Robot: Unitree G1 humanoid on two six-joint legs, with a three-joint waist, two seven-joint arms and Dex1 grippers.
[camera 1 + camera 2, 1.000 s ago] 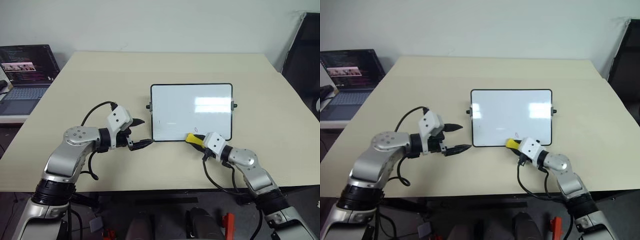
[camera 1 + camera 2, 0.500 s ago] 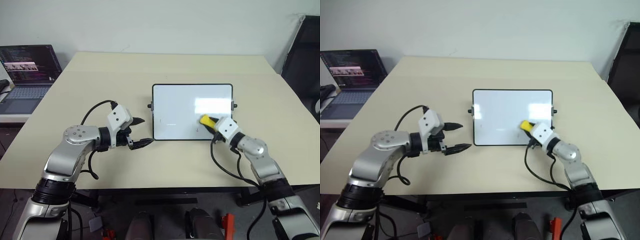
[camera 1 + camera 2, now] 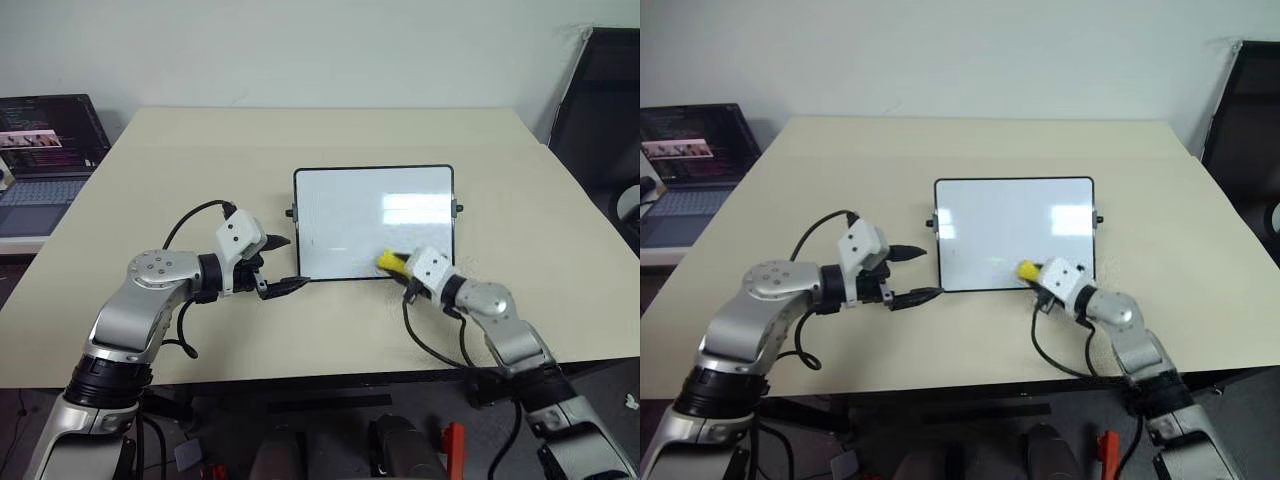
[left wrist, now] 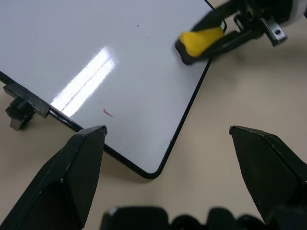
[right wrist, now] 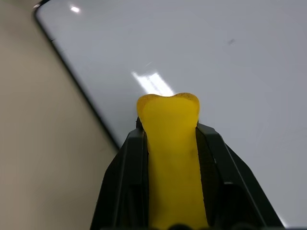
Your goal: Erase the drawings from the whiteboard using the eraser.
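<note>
The whiteboard lies flat in the middle of the table. My right gripper is shut on the yellow eraser, whose tip rests on the board's near right part, close to the frame. In the right wrist view the eraser sticks out between the black fingers. Of the drawings, a short reddish stroke shows near the board's near left corner and a tiny dark mark further in. My left gripper stands open just off that near left corner, holding nothing.
An open laptop sits on a side surface at the far left. A black chair stands at the table's right. Bare tabletop surrounds the board on all sides.
My right gripper carried the eraser from the board's near edge up onto its right part, then back toward the near edge. The whole picture has shifted a little. The left arm kept still.
</note>
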